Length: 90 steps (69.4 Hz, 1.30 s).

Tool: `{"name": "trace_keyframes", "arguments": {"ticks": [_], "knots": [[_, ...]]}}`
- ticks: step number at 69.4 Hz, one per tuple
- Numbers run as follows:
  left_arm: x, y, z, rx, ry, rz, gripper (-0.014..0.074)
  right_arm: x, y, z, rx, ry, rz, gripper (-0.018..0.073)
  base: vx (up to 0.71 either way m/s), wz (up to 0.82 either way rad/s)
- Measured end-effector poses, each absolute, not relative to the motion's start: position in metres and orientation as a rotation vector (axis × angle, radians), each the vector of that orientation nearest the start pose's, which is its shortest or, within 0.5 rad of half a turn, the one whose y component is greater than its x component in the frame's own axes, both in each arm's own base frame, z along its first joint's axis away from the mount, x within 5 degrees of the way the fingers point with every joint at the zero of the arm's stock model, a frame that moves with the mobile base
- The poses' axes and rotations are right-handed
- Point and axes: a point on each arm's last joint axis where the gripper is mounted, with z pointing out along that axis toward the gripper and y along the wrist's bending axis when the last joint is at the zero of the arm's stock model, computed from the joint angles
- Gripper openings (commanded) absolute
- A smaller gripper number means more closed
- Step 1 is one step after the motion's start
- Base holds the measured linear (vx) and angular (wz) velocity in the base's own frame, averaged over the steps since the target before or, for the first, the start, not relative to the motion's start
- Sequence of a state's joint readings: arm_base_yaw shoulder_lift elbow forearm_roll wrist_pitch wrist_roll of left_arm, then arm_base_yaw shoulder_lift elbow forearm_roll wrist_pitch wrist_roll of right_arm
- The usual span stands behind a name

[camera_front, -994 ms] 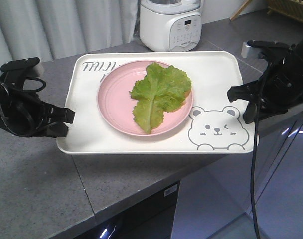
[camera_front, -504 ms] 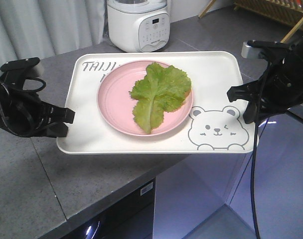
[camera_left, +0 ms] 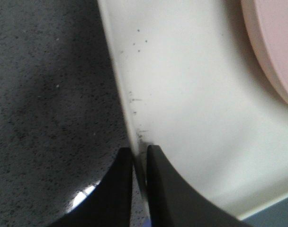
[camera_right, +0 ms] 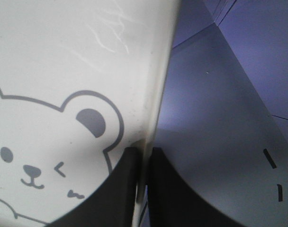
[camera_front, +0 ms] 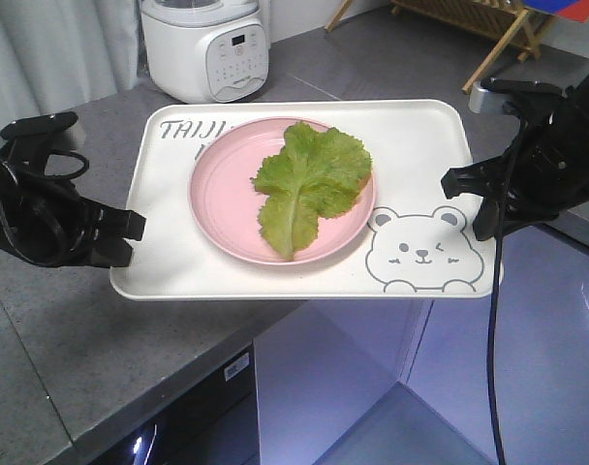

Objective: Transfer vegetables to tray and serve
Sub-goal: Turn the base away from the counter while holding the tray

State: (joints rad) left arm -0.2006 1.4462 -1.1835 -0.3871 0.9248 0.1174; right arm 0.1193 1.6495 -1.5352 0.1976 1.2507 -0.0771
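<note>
The cream-white tray with the bear print is held level in the air between both arms. A ruffled green lettuce leaf, the vegetables, lies on a round pink plate in the tray's middle. My left gripper is shut on the tray's left rim, one finger above and one below. On the opposite side, my right gripper is shut on the right rim, beside the bear's ear. The pink plate's edge shows in the left wrist view.
A grey stone counter runs under the tray's left half, with its front edge below the tray. A white kitchen appliance stands at the back. A wooden rack is at the far right. Bluish floor lies below the tray's right half.
The counter, appliance and rack have slid leftward in the view while tray and arms keep their place in it. More floor shows beneath the tray's right side now.
</note>
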Motion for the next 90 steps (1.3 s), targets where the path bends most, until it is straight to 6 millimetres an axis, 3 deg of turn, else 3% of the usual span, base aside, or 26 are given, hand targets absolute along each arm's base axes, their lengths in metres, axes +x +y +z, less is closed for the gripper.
{"name": "trace_keyframes", "arguments": {"ticks": [90], "knots": [[0.2847, -0.0859, 0.3100, 0.208, 2.638, -0.513, -0.0006, 0.3338, 0.0571, 0.3312, -0.229, 2.830, 0.289, -0.0006, -0.02, -0.24]]}}
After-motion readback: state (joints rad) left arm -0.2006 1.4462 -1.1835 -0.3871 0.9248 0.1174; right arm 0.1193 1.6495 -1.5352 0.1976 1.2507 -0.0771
